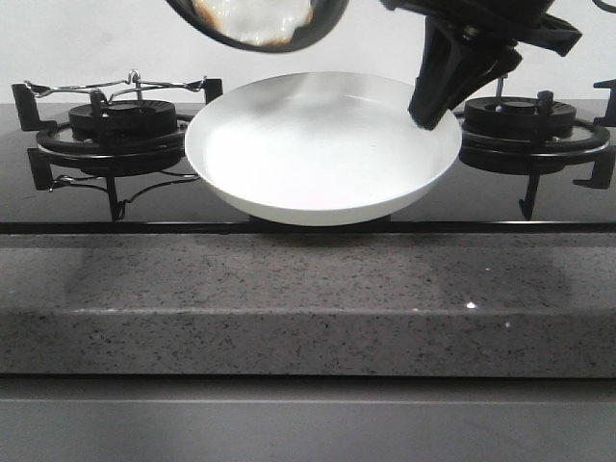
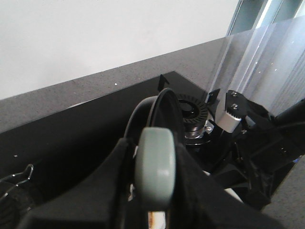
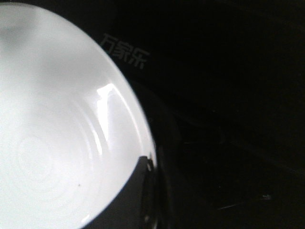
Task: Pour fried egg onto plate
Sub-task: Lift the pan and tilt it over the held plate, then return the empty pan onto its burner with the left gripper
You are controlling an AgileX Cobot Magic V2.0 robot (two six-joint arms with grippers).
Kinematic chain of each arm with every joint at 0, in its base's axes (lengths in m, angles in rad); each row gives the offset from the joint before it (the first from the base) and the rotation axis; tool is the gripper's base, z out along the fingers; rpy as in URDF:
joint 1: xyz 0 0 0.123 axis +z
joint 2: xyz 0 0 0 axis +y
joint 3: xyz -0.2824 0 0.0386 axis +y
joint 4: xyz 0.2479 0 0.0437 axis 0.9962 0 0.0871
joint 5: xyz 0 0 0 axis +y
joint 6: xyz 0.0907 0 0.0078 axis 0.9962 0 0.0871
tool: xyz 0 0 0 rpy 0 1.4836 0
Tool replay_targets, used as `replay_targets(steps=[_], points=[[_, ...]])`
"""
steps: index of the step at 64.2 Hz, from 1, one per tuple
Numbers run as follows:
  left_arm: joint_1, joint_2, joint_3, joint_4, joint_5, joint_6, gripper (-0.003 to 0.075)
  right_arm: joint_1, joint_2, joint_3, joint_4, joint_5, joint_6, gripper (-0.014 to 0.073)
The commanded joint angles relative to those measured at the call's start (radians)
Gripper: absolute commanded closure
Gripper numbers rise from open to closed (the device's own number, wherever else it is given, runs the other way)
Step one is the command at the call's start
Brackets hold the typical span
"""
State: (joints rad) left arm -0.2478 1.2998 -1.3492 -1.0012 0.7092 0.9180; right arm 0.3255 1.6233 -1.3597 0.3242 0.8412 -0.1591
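Nearest, the white plate [image 1: 322, 149] was held above the hob, the right gripper [image 1: 430, 114] clamped on its right rim. Directly above and behind its left half, the tilted black frying pan [image 1: 260, 24] held the fried egg [image 1: 252, 17]. Farthest back, the left gripper [image 2: 152, 191] clamped the pan's handle [image 2: 155, 167].

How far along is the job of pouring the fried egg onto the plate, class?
Done: the black frying pan is lifted and tilted above the round white plate, which the right gripper holds by its rim. In hand: the cream-white fried egg sits in the tilted pan. Left: the plate is bare, so the egg must slide out.
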Motion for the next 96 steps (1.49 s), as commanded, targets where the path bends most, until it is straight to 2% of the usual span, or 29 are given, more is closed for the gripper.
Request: replay_targets(steps=[1,14,25,68,77,86,96], points=[[-0.067,-0.045,-0.033,-0.007,-0.134,0.027,0.0741,0.0,-0.05,-0.024,0.017,-0.04,-0.001,0.0662],[-0.191,-0.045,-0.033,0.123,-0.242,0.057,0.0741,0.0,-0.05,-0.024,0.017,-0.04,-0.001,0.0662],[-0.258,-0.045,-0.033,0.245,-0.275,0.057,0.0741,0.0,-0.05,-0.024,0.017,-0.04,-0.001,0.0662],[-0.269,-0.045,-0.033,0.284,-0.29,0.048,0.0741,0.0,-0.05,-0.024,0.017,-0.04,-0.001,0.0662],[-0.216,-0.043,-0.037,0.282,-0.297,-0.058,0.0741,0.0,-0.05,-0.024,0.017,-0.04,-0.001,0.0662],[-0.105,-0.038,-0.047,0.254,-0.282,-0.146,0.0741,0.0,-0.05,-0.024,0.017,-0.04,-0.001,0.0662],[0.093,-0.025,-0.047,0.03,-0.222,-0.158,0.0741,0.0,-0.05,-0.024,0.017,-0.04,-0.001,0.0662]])
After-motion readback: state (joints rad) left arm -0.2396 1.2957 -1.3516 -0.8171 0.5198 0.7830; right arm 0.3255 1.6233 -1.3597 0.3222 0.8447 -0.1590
